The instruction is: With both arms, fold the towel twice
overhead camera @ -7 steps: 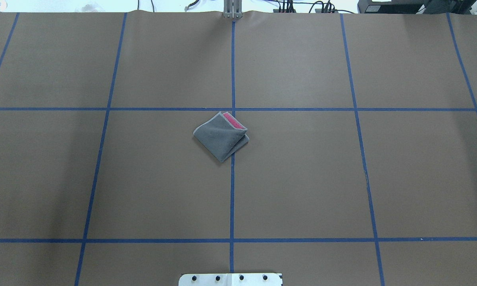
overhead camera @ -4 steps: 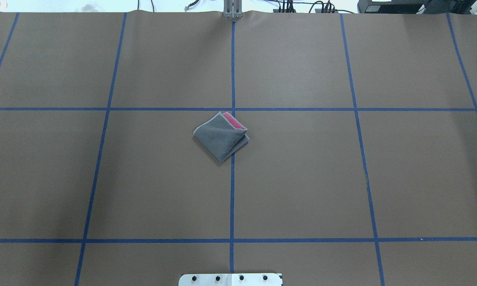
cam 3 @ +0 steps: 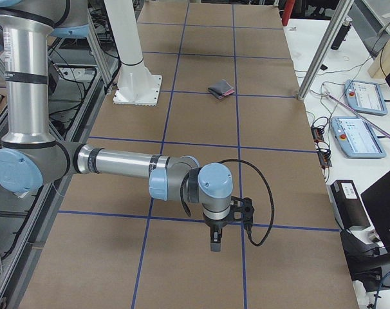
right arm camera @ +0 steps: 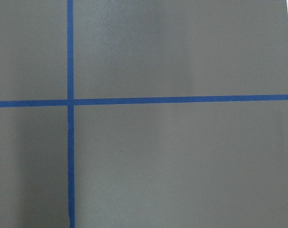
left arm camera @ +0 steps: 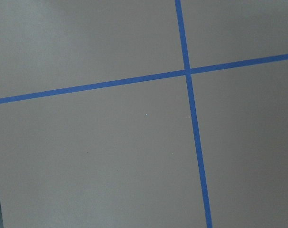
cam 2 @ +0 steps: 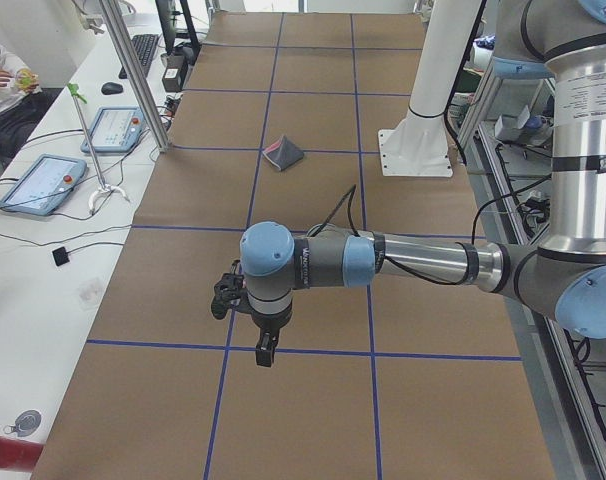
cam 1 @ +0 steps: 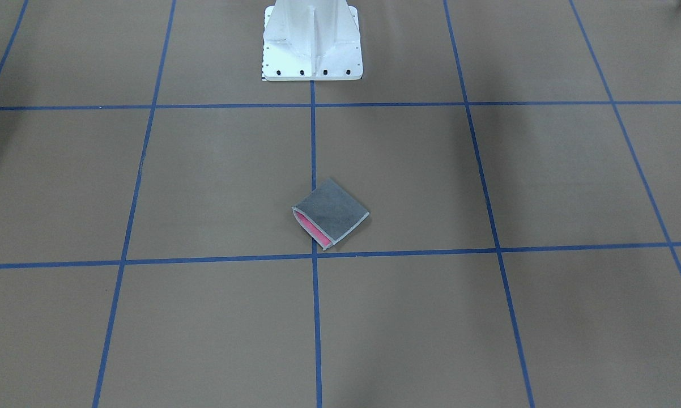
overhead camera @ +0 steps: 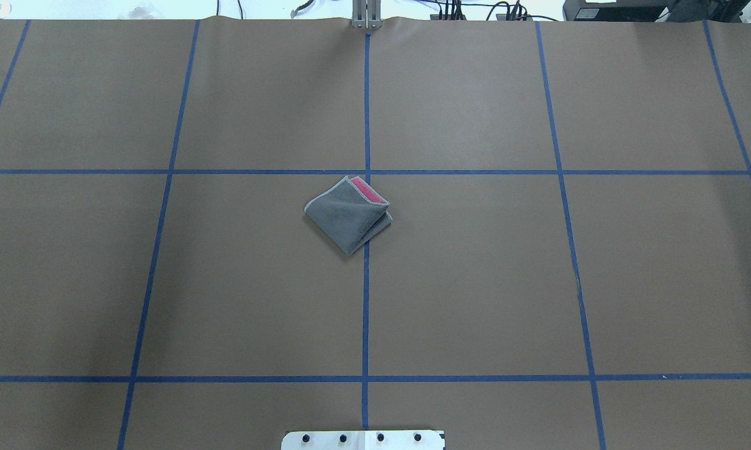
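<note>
Overhead exterior: we find the towel folded small, grey face out, a pink strip showing at one edge, on the table across the centre tape line. Left gripper and right gripper hang well apart from it; open or closed, we cannot tell. Risk, we judge: its puffed, uneven layers could spring open
</note>
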`<state>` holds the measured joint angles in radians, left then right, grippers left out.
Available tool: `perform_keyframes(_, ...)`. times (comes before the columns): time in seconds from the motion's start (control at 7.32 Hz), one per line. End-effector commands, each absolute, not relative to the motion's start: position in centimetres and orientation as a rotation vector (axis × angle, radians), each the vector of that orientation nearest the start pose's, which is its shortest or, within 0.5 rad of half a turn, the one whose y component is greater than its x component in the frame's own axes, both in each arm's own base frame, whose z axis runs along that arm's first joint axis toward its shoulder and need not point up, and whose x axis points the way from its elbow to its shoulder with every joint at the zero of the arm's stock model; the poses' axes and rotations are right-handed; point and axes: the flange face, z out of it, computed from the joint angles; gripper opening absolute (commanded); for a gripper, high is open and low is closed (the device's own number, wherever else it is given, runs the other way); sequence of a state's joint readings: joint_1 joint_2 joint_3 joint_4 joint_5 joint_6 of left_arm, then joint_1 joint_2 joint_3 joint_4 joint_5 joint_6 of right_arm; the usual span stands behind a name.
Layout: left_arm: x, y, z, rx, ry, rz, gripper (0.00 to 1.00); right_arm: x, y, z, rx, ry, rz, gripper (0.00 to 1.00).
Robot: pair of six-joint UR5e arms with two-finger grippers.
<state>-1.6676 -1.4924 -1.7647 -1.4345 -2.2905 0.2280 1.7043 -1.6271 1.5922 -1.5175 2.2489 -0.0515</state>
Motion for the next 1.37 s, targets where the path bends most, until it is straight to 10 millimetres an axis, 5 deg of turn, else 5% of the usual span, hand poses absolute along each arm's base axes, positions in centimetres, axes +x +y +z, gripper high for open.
perform_keyframes(0.0,-10.4,-44.5,61.1,0.114,0.833,0.113,1.0,13.2,-45.6,67.2,0.089,-0.676,0.068,1.0)
perform_keyframes(0.41,-10.5,-44.5,59.0,0.174,0.847,0.138,1.0,13.2,-45.5,67.2,0.087,-0.676,0.072,1.0)
perform_keyframes(1.23,-10.7,-44.4,58.9,0.177,0.836,0.129,1.0,13.0,-45.4,67.1,0.084,-0.704,0.079,1.0)
